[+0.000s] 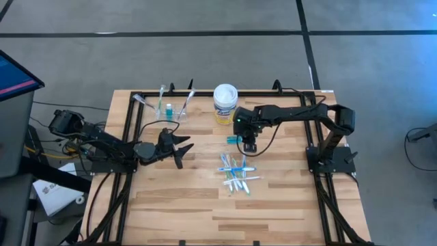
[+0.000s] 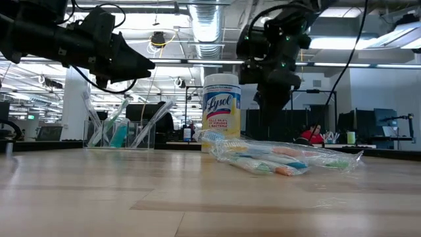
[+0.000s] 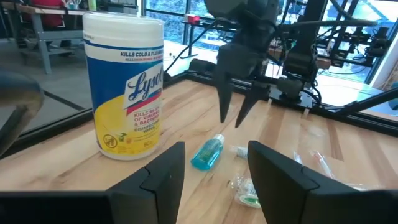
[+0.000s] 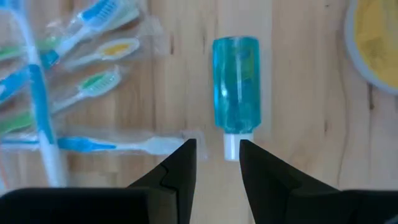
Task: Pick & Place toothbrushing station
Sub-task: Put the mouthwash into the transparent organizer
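right gripper [image 4: 216, 155]: we keep its open jaws over the small teal toothpaste tube [image 4: 236, 84], aligned across its white cap.
left gripper [image 1: 179, 147]: waits open, apart.

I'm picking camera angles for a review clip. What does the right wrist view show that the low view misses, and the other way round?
Only the right wrist view shows the teal toothpaste tube lying flat on the wood, its white cap just ahead of the right end effector, whose fingers are open.

Only the low view shows the clear plastic cup with brushes standing in it, the left end effector hanging above the table, and the room behind.

Both show the wrapped toothbrushes and the yellow-labelled tub, which shows only as an edge in the wrist view.
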